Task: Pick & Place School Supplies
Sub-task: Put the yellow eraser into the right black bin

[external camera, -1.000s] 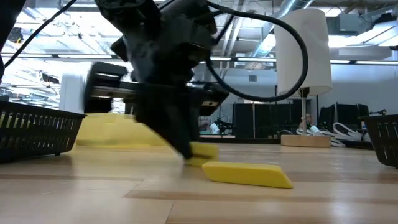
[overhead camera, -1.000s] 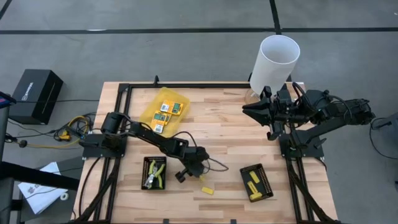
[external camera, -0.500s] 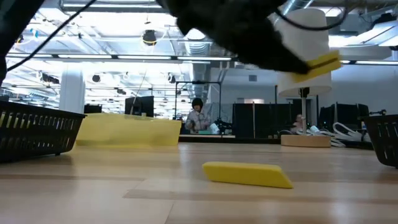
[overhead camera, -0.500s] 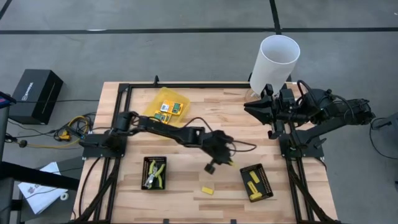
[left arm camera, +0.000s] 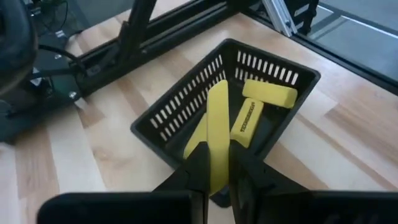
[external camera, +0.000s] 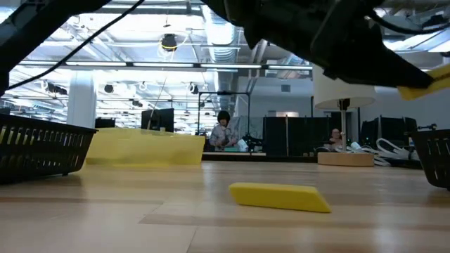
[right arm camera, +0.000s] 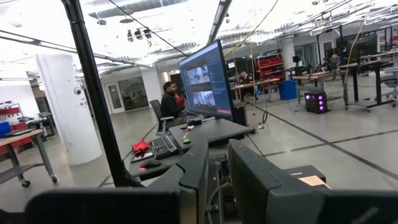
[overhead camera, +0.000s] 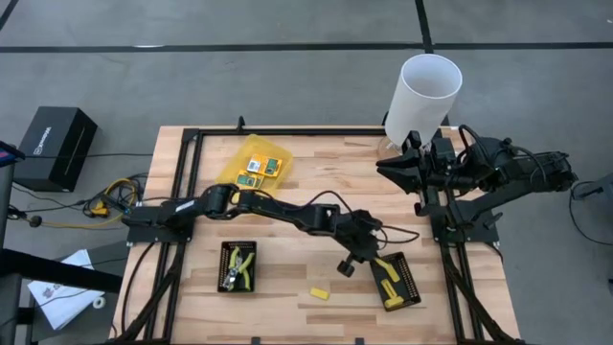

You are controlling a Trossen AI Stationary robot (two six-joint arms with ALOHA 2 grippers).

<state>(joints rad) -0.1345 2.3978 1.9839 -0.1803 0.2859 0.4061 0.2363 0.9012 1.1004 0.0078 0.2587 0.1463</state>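
My left gripper [left arm camera: 214,180] carried a yellow piece [left arm camera: 217,140] over to the right tray [left arm camera: 186,102] (clamped on it); drop next.

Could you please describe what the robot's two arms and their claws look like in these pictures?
Both arms are dark, nearly black, built of jointed segments with rounded joint housings. Loose black cables loop along the left arm and the right arm. Each ends in a claw with two flat, dark fingers. No markings are legible on them.
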